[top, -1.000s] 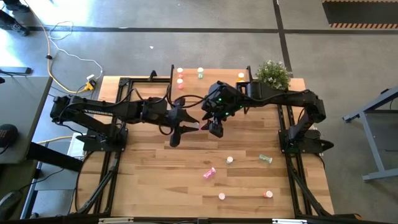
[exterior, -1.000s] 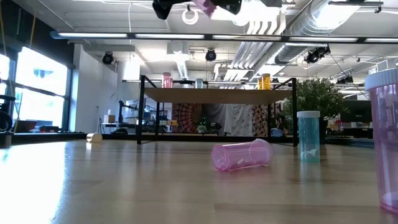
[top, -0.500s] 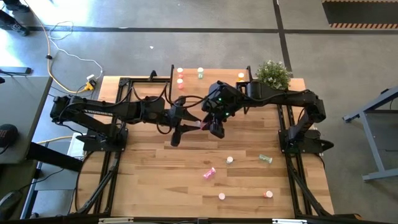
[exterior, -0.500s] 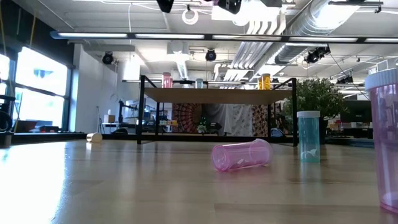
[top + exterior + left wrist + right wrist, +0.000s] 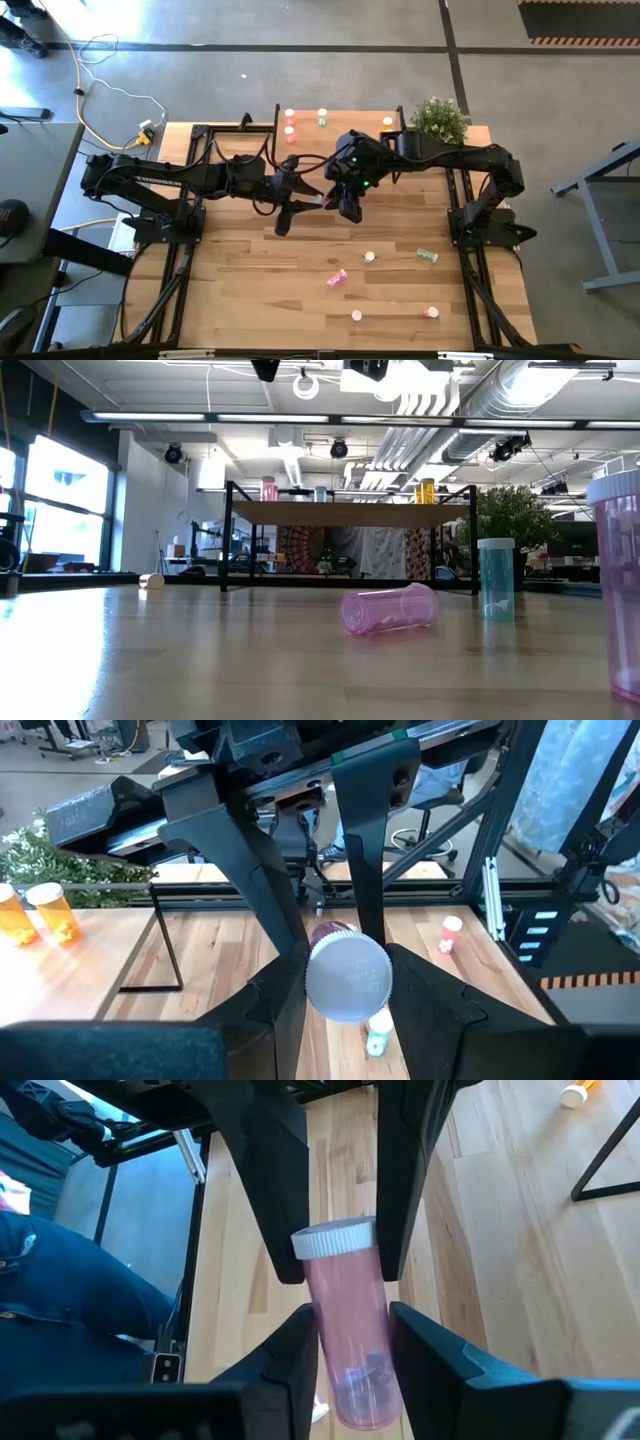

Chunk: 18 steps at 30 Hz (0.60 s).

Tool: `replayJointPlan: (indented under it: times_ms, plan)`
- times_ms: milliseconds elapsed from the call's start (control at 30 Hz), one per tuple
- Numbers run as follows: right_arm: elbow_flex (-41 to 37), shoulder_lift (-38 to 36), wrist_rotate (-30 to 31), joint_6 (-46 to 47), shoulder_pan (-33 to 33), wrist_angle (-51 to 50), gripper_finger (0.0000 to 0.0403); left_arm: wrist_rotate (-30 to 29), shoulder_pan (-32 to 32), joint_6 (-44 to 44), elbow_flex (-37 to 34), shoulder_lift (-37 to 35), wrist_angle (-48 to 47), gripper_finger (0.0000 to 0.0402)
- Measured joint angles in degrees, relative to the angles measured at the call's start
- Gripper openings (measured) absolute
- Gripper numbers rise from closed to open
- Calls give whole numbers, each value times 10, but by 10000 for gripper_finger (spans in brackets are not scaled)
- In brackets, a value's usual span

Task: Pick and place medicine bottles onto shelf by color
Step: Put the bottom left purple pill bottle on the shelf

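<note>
A pink medicine bottle with a white cap hangs in the air above the table's middle, between my two grippers. My left gripper reaches in from the left and is shut on its cap end. My right gripper comes from the right and is shut on its pink body. The shelf stands at the far edge with red, green and orange bottles upright on its board. More bottles stand or lie on the near half of the table. My left gripper pinches the bottle at its white cap end between its two fingers. It comes about level from the table's left. The bottle runs on past the fingertips toward the other arm, clear of the table. My right gripper pinches the two sides of the pink body, below the cap, between its two fingers. It slants down from the table's right, and the bottle lies along the fingers with its cap away from the wrist.
On the near half of the table a pink bottle and a green one lie on their sides; three others stand upright. A potted plant stands at the far right corner.
My left gripper has tipped up a little. In the low view the pink bottle and both grippers' tips have gone up past the picture's top edge. Both arms have otherwise kept their places.
</note>
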Motion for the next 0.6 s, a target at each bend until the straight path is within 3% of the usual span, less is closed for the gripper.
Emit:
replayJointPlan:
  times_ms: [233,600]
  plan:
    - [0,0,2,8,0,-6,103,-6,1,-5,0,0,11,140]
    - [0,0,34,23,0,-11,103,-18,0,-22,0,0,5,243]
